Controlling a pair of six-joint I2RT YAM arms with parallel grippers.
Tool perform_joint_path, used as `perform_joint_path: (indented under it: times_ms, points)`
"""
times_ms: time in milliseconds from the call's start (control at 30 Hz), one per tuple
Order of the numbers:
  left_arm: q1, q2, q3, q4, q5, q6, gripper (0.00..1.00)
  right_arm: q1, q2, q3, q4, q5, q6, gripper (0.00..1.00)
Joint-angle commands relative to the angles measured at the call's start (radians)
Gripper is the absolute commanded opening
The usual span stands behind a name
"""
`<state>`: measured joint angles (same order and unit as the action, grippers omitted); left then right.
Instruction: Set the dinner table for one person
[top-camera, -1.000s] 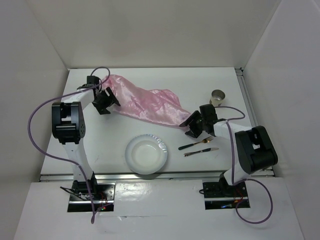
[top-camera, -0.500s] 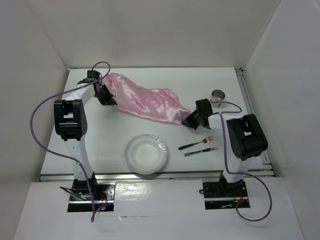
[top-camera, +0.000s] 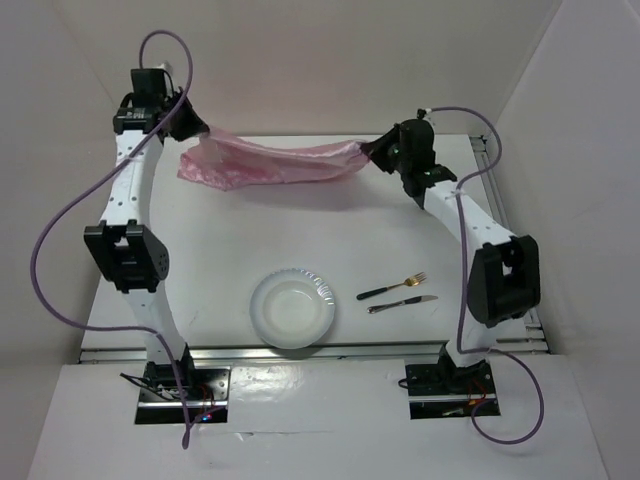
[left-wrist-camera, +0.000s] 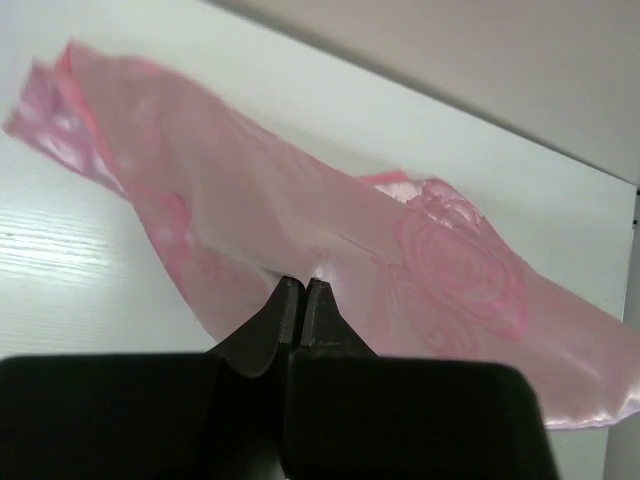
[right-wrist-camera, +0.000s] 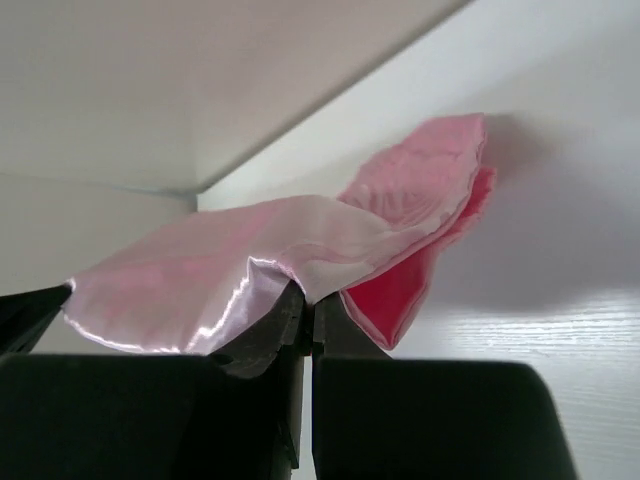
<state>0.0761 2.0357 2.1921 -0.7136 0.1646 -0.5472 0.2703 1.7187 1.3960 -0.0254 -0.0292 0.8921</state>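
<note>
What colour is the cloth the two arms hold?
Shiny pink cloth with a rose pattern; clearest in the left wrist view.

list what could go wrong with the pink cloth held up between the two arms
1. The left gripper and right gripper each pinch only a small bit of the shiny pink cloth; it may slip out.
2. It hangs bunched, so it may land creased.
3. The plate, fork and knife lie on the table; lowering the cloth nearer could drag them.

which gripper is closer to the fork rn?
Right. The right gripper, shut on one end of the pink cloth, is raised straight beyond the fork. The left gripper clamps the other end, far to the fork's left.
</note>
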Motion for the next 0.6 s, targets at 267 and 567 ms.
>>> perform_joint_path:
  times_ms: [267, 567]
  points:
    - [0.001, -0.423, -0.679, -0.055, -0.118, 0.073, 0.44, 0.003, -0.372, -0.478, -0.016, -0.029, -0.102, 0.00]
    - [0.010, -0.433, -0.773, -0.104, -0.197, -0.028, 0.80, 0.003, -0.415, -0.611, -0.090, -0.054, -0.136, 0.00]
